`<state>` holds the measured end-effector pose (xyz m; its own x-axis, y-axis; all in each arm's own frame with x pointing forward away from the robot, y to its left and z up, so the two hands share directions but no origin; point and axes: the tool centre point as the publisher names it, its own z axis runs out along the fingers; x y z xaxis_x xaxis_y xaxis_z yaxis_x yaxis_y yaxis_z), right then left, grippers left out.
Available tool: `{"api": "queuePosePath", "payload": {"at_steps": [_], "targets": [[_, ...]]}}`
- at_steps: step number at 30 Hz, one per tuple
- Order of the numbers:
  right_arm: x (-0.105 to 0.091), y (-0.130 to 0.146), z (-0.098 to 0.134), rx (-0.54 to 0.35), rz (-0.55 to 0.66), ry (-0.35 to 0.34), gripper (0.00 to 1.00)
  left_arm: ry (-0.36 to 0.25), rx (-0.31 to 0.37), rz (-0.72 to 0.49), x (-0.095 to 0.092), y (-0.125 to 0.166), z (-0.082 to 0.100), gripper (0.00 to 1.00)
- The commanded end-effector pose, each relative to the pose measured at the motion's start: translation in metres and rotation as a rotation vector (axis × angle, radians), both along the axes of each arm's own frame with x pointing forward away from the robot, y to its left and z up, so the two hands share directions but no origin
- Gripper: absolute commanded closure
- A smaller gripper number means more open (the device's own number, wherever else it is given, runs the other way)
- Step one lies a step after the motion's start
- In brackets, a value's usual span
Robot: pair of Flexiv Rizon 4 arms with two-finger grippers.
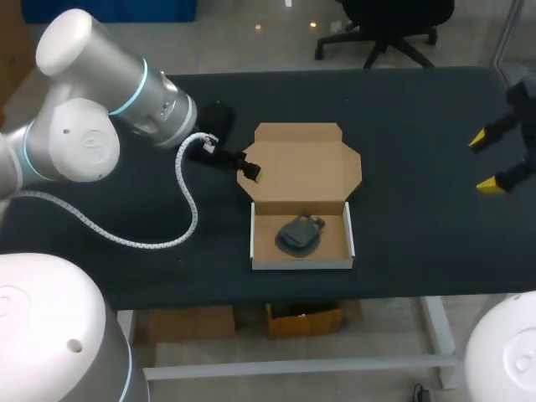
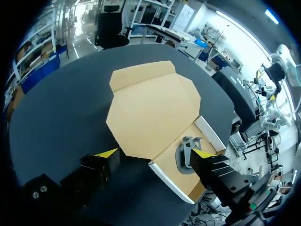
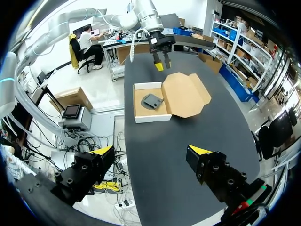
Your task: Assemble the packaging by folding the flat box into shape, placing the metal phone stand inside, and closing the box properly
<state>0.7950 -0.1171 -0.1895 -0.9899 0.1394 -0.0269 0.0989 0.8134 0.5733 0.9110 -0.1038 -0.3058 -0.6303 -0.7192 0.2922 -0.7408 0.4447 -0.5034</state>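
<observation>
Cardboard box sat mid-worktop, its tray folded up and the metal phone stand lying inside, lid flat behind it; your left jaws stood wide at the lid's left edge, likely placed to swing it shut, while your right jaws hung wide, well apart

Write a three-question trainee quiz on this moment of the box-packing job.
1. True or false: the dark grey metal phone stand lies inside the brown cardboard box.
2. The box's tan lid flap is: A) shut over the stand; B) open, folded back from the tray; C) torn off.
3. Which yellow-tipped gripper is at the lid's edge?

Key: 1 true; 2 B; 3 the left gripper.
</observation>
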Motion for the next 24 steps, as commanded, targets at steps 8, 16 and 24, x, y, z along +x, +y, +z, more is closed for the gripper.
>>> {"api": "queuePosePath", "payload": {"at_steps": [8, 16, 24], "targets": [[0.024, 0.007, 0.006, 0.0, 0.092, 0.086, 0.0, -0.012, -0.082, -0.023, 0.025, 0.015, -0.012, 0.0], [0.037, 0.015, 0.01, -0.017, 0.122, 0.087, 0.0, -0.006, -0.131, -0.029, 0.041, 0.018, -0.021, 0.0], [0.046, 0.02, 0.013, -0.032, 0.138, 0.087, 0.0, 0.003, -0.175, -0.037, 0.054, 0.016, -0.027, 0.09]]}}
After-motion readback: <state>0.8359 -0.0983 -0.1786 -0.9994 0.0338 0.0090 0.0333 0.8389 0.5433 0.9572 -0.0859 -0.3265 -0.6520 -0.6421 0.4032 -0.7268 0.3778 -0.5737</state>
